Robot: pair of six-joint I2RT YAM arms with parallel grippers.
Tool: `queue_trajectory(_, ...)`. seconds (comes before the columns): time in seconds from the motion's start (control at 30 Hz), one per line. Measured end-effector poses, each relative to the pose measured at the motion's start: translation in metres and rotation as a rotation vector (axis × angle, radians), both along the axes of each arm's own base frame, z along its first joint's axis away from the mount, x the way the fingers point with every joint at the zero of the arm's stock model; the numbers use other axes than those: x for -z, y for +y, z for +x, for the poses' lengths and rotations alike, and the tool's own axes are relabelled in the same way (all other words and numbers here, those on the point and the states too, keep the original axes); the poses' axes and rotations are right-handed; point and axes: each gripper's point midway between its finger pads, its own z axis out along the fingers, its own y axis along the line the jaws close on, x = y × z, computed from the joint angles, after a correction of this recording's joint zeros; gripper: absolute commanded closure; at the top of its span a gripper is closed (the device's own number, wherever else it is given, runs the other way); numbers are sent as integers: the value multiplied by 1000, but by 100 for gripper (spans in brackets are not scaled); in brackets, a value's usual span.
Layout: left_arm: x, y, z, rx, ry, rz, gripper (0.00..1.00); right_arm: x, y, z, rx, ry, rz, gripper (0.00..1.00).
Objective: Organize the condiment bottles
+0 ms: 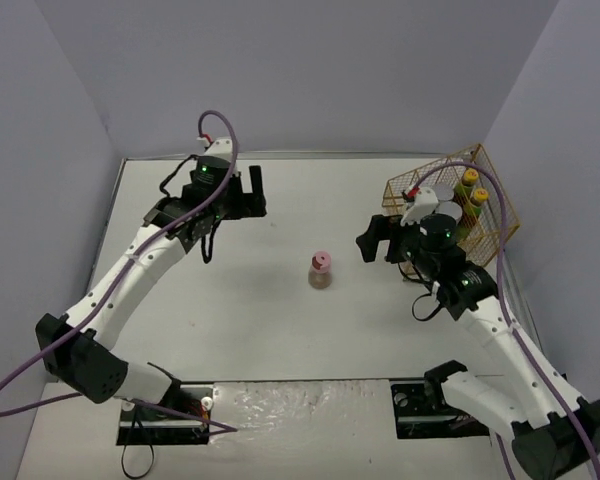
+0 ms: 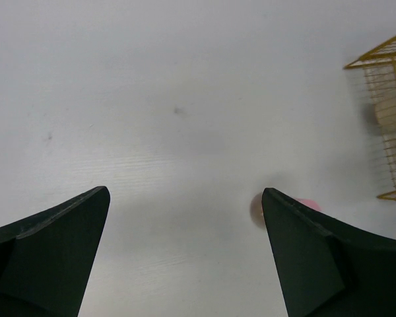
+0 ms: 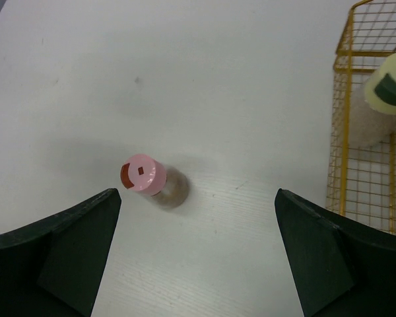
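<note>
One bottle out: pink-capped shaker [image 3: 145, 177] stood upright mid-table, far from every edge.
Basket [image 3: 340, 132]: far right corner, yellow-green-capped shaker [image 3: 388, 89] inside.
Right gripper [image 3: 197, 193]: jaws wide, empty; probably needed to straddle the shaker body squarely.
Left gripper [image 2: 185, 191]: jaws wide, empty.

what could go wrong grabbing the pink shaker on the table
1. The shaker stands upright but off-centre, nearer one finger of the open right end effector; closing in like this might tip it.
2. The basket already looks crowded with bottles; lowering the shaker in could knock them or catch the wire rim.
</note>
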Motion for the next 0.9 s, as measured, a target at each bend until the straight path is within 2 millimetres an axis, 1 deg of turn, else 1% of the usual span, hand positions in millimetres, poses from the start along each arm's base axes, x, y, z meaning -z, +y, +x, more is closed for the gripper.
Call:
queue_trajectory(0.07,12,32,-4,-67,25,27,3,12,13,2,-35,35,-28,0)
queue_trajectory(0.1,18,45,-6,-93,37,39,3,19,19,3,-48,52,-42,0)
queue_trajectory(0.23,44,91,-21,-172,88,81,3,44,44,4,-97,100,-100,0)
queue_trajectory(0.3,55,117,-31,-219,96,95,3,55,62,5,-126,111,-138,0)
queue_trajectory(0.37,62,140,-46,-264,103,108,3,68,80,7,-158,120,-172,0)
queue_trajectory(0.43,62,161,-59,-314,88,119,3,83,94,6,-188,137,-202,0)
queue_trajectory(0.53,60,175,-75,-343,34,128,3,103,103,11,-185,159,-243,0)
queue_trajectory(0.6,64,182,-87,-357,17,139,3,116,107,18,-171,171,-269,1)
queue_trajectory(0.67,67,188,-95,-371,5,151,3,127,108,22,-158,182,-292,4)
queue_trajectory(0.77,66,193,-99,-389,-9,165,3,142,110,26,-147,196,-318,11)
queue_trajectory(0.87,67,195,-98,-395,-9,171,3,152,115,27,-151,206,-329,21)
queue_trajectory(0.9,68,195,-97,-394,-4,173,3,154,118,27,-155,206,-330,22)
